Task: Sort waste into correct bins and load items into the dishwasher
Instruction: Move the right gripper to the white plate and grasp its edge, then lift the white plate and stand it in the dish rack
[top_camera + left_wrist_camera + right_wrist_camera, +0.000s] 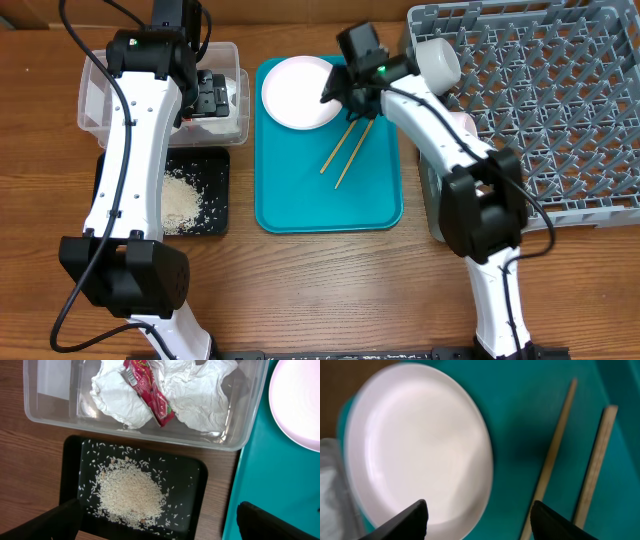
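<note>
A pale pink-white plate (298,92) lies at the far end of the teal tray (300,205), with two wooden chopsticks (347,155) beside it. My right gripper (345,95) is open over the plate's right edge; in the right wrist view the plate (415,445) rim sits between the fingers (480,520), the chopsticks (550,465) to the right. My left gripper (212,95) hangs open and empty (160,525) above the clear tub (95,90), which holds white napkins (190,390) and a red wrapper (150,392). Rice (127,492) lies in the black tray (215,160).
The grey dish rack (560,110) fills the right side, with a small white cup (437,60) at its left edge. A pale bowl (465,122) shows partly under my right arm. Bare wooden table lies in front of the trays.
</note>
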`<state>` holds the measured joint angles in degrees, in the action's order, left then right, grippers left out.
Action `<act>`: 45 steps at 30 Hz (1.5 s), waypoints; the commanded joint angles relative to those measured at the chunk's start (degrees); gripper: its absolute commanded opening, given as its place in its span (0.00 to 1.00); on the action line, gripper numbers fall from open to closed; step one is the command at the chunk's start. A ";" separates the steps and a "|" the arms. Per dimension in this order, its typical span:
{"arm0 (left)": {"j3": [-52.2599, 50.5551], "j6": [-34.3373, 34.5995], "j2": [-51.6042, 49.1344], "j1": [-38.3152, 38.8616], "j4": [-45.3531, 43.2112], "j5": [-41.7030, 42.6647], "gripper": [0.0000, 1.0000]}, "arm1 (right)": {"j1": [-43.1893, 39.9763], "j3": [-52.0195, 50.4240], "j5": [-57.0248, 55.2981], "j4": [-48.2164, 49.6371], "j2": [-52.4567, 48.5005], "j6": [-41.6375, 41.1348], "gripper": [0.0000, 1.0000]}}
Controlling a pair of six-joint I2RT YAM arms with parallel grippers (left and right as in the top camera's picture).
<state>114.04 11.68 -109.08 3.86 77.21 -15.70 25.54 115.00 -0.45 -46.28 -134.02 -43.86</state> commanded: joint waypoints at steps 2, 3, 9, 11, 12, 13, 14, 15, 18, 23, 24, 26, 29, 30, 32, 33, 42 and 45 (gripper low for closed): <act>1.20 0.33 1.53 -0.20 0.09 -0.79 1.00 | 1.81 0.35 -1.01 0.85 -1.53 -3.30 0.64; 1.20 0.33 1.53 -0.20 0.11 -0.79 1.00 | 1.99 0.33 -1.01 0.85 -1.62 -3.30 0.63; 1.20 0.33 1.53 -0.20 0.11 -0.79 1.00 | 2.95 0.33 -2.69 0.35 -2.97 -3.30 0.43; 1.20 0.33 1.53 -0.20 0.11 -0.79 1.00 | 3.37 0.33 -4.39 0.02 -3.37 -3.30 0.40; 1.20 0.33 1.53 -0.20 0.11 -0.79 1.00 | 3.54 0.33 -5.22 -0.24 -3.45 -3.30 0.39; 1.20 0.33 1.53 -0.20 0.11 -0.79 1.00 | 3.69 0.33 -6.05 -0.50 -3.69 -3.30 0.38; 1.20 0.33 1.53 -0.20 0.11 -0.79 1.00 | 3.78 0.33 -6.40 -0.57 -3.82 -3.30 0.38; 1.20 0.33 1.53 -0.20 0.11 -0.79 1.00 | 3.78 0.33 -6.38 -0.57 -4.07 -3.30 0.38; 1.20 0.33 1.53 -0.20 0.11 -0.79 1.00 | 4.00 0.33 -6.38 -0.46 -5.03 -3.32 0.37; 1.20 0.33 1.53 -0.20 0.11 -0.79 1.00 | 4.35 0.33 -6.36 -0.31 -6.91 -3.30 0.31; 1.20 0.33 1.53 -0.20 0.11 -0.79 1.00 | 4.35 0.33 -6.34 -0.31 -6.91 -3.30 0.27; 1.20 0.33 1.53 -0.20 0.11 -0.79 1.00 | 4.35 0.33 -6.36 -0.33 -6.91 -3.30 0.23; 1.20 0.33 1.53 -0.20 0.11 -0.79 1.00 | 4.35 0.35 -6.03 -0.31 -6.88 -2.03 0.18; 1.20 0.33 1.53 -0.20 0.11 -0.81 1.00 | 4.35 0.35 -5.95 -0.31 -6.88 -1.25 0.15; 1.20 0.33 1.53 -0.20 0.11 -0.79 1.00 | 4.17 0.35 -5.95 -0.37 -6.78 -0.85 0.04; 1.20 0.33 1.53 -0.20 0.11 -0.79 1.00 | 3.93 0.39 -5.97 -0.37 -6.64 -0.44 0.04; 1.20 0.33 1.53 -0.20 0.11 -0.79 1.00 | 1.27 5.92 -7.13 -6.95 1.70 15.47 0.04; 1.20 0.33 1.53 -0.20 0.11 -0.79 1.00 | 0.33 8.22 -11.58 -10.56 7.50 18.99 0.04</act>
<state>114.04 11.68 -109.08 3.86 77.19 -15.73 27.00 118.96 -7.27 -55.77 -136.07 -31.88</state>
